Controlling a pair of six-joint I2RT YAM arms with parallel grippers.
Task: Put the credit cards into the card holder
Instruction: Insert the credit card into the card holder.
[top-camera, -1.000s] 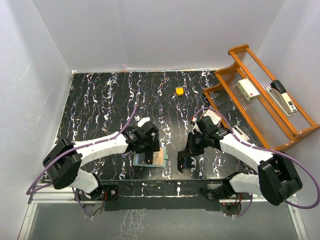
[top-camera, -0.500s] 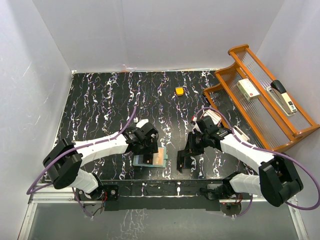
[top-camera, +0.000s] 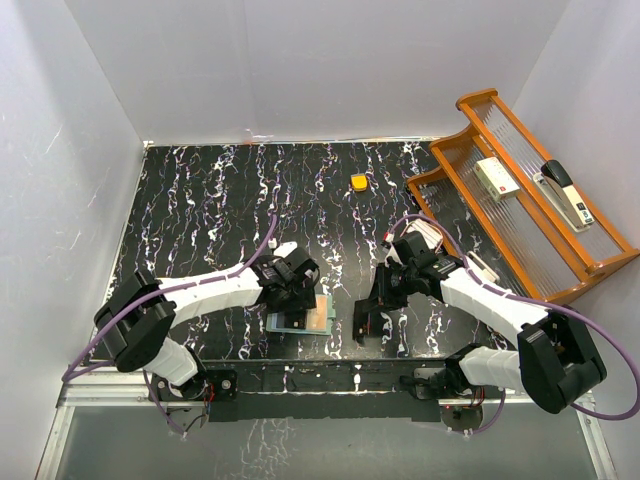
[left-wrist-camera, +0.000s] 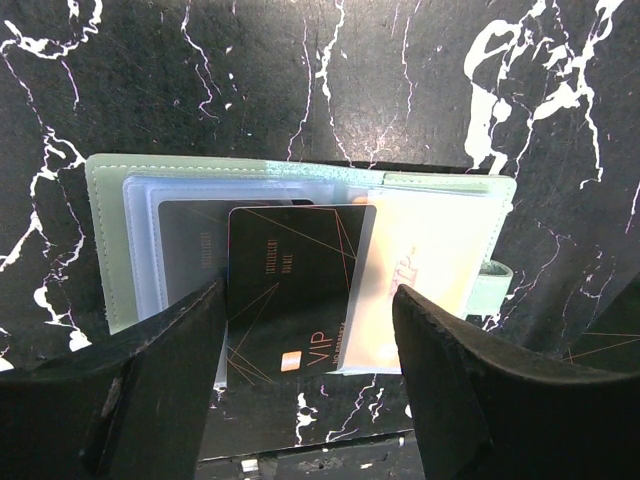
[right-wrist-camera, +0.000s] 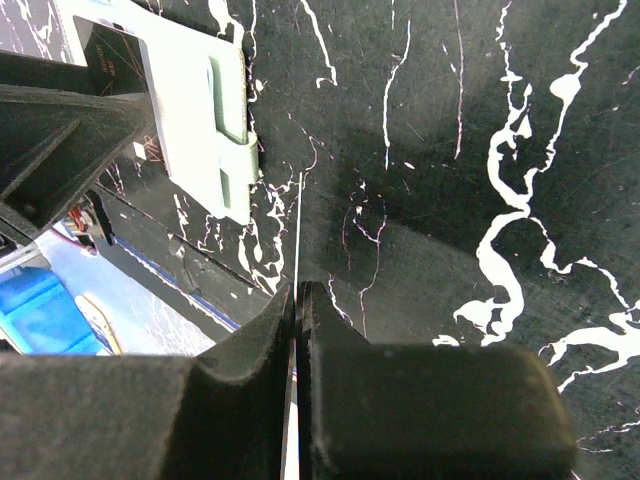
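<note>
Over card holder (left-wrist-camera: 104, 240), L gripper (left-wrist-camera: 308, 300) jaws apart; R gripper (right-wrist-camera: 298, 290) clamped on thin card (right-wrist-camera: 297, 215).

Pale sage-green card holder (left-wrist-camera: 105, 240) on a black, white-veined table (left-wrist-camera: 150, 70); on the holder, a black card (left-wrist-camera: 290, 290) with thin gold lines.

Orange block (top-camera: 358, 182) centre-back; wooden rack (top-camera: 441, 151) right holds stapler (top-camera: 566, 195), perhaps box (top-camera: 496, 177).

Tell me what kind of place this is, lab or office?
Likely a lab robot cell, not an office: plain white walls box in a black marbled table, with a wooden desk tray holding a stapler.
</note>
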